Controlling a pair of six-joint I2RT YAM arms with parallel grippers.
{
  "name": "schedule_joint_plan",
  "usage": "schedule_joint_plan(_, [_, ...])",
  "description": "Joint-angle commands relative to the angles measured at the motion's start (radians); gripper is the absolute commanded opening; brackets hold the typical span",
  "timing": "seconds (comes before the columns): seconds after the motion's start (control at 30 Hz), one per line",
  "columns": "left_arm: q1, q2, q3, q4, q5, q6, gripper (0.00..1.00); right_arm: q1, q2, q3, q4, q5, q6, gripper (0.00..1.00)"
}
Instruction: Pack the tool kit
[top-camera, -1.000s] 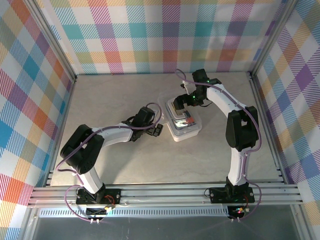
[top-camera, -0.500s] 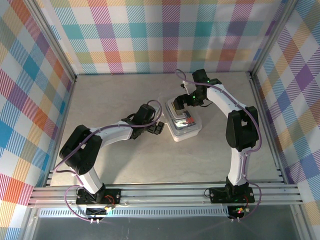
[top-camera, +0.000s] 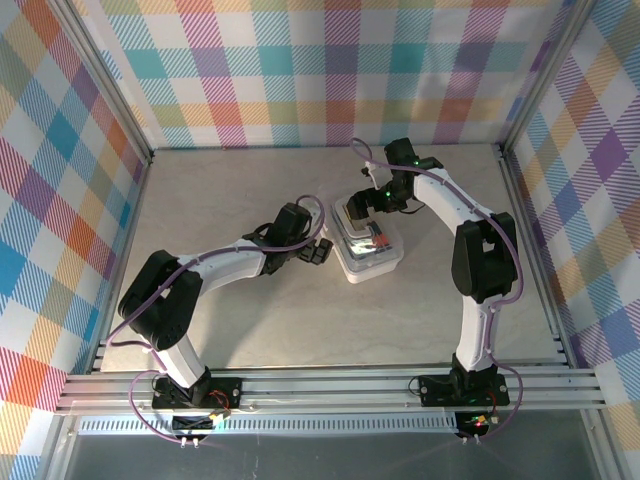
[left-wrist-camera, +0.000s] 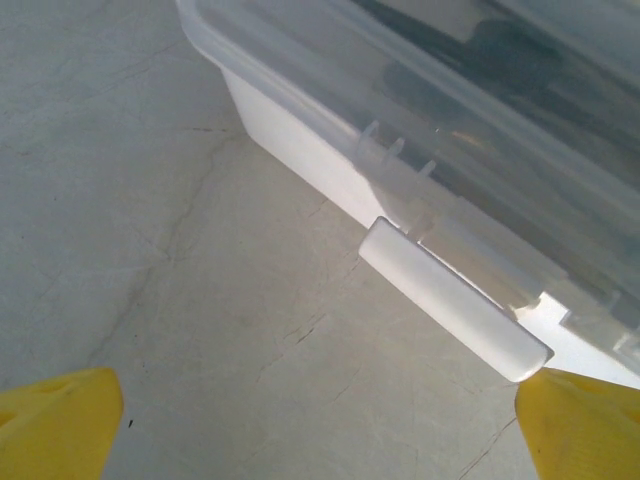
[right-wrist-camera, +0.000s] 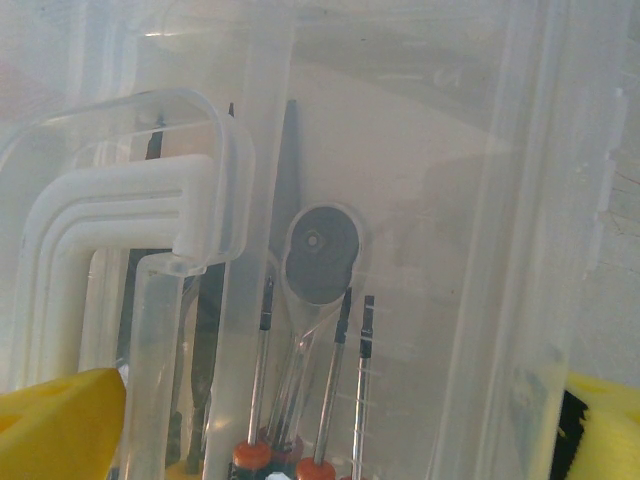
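Top external view: I find the case (top-camera: 372, 250) resting on the table (top-camera: 240, 320), slightly right of centre. Red-handled tools show through its top. The left gripper (top-camera: 318, 253) sits low just beside the case's left long wall. The right gripper (top-camera: 362, 208) hangs over the far end of the case, pointing down.

Left wrist view: I note two yellow fingertips (left-wrist-camera: 55, 428) at the bottom corners, far apart, with bare table between them. This pincer is spread and pinches nothing. Ahead of it runs the case's white side wall under the translucent lid (left-wrist-camera: 450, 110), which sits on the base. A white latch tab (left-wrist-camera: 450, 310) juts outward from that wall. Its right end lies close to the right-hand fingertip, and I cannot tell whether they touch.

Right wrist view: I look straight down through the lid. Yellow fingertips (right-wrist-camera: 60, 420) sit at both bottom corners, wide apart, so this pincer is spread as well and grips nothing. The white handle (right-wrist-camera: 120, 200) lies on the left of the lid. Beneath the plastic I make out screwdrivers (right-wrist-camera: 250, 456) with metal shafts and red collars, lying side by side, and the round grey part of another tool beyond them. I cannot confirm contact between this gripper and the lid.
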Motion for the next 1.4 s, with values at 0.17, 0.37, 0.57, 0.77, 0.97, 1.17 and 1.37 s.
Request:
schedule_joint_plan(0.17, [0.022, 0.014, 0.056, 0.084, -0.053, -0.027, 0.99, 0.012, 0.007, -0.020, -0.037, -0.058, -0.016, 0.99])
schedule_joint_plan(0.37, [0.030, 0.037, 0.047, 0.108, -0.021, -0.060, 0.95, 0.012, 0.005, -0.026, -0.037, -0.057, -0.019, 0.99])
schedule_joint_plan(0.57, [0.050, 0.048, 0.022, 0.148, 0.031, -0.105, 0.87, 0.011, 0.002, -0.029, -0.041, -0.055, -0.021, 0.99])
schedule_joint_plan(0.77, [0.077, 0.058, -0.006, 0.189, 0.105, -0.149, 0.69, 0.012, -0.001, -0.030, -0.044, -0.053, -0.021, 0.99])
schedule_joint_plan(0.97, [0.109, 0.065, -0.043, 0.248, 0.193, -0.202, 0.61, 0.012, -0.001, -0.031, -0.045, -0.053, -0.022, 0.99])
schedule_joint_plan(1.17, [0.122, 0.080, -0.048, 0.289, 0.266, -0.223, 0.60, 0.012, 0.000, -0.031, -0.045, -0.057, -0.022, 0.99])
schedule_joint_plan(1.37, [0.140, 0.094, -0.050, 0.333, 0.332, -0.265, 0.60, 0.012, 0.002, -0.033, -0.048, -0.057, -0.027, 0.99])
